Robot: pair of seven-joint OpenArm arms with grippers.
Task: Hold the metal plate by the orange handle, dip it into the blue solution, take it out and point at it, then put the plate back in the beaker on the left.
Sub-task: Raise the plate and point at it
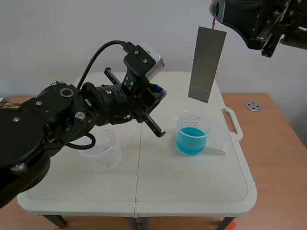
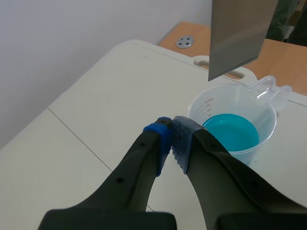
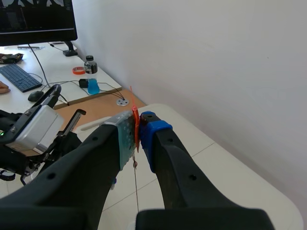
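Observation:
The grey metal plate (image 1: pixel 206 64) hangs upright in the air above the beaker of blue solution (image 1: pixel 193 134), its lower edge clear of the rim. High at the right, my right gripper (image 1: pixel 215 10) is shut on the plate's thin orange handle (image 3: pixel 135 124), and below it the plate (image 3: pixel 136 191) shows its broad flat face. My left gripper (image 2: pixel 171 132) is shut on nothing, its tips just beside the blue beaker (image 2: pixel 233 130) and below the plate (image 2: pixel 239 34). An empty clear beaker (image 1: pixel 103 149) stands on the left, partly hidden behind my left arm.
The white folding table (image 1: pixel 192 191) has a moulded handle (image 1: pixel 232 121) at its right edge. A small metal disc (image 1: pixel 253 106) lies on the wooden surface beyond it. My left arm (image 1: pixel 72 115) fills the table's left half. A desk with a monitor (image 3: pixel 37 21) and keyboard (image 3: pixel 19 76) stands far off.

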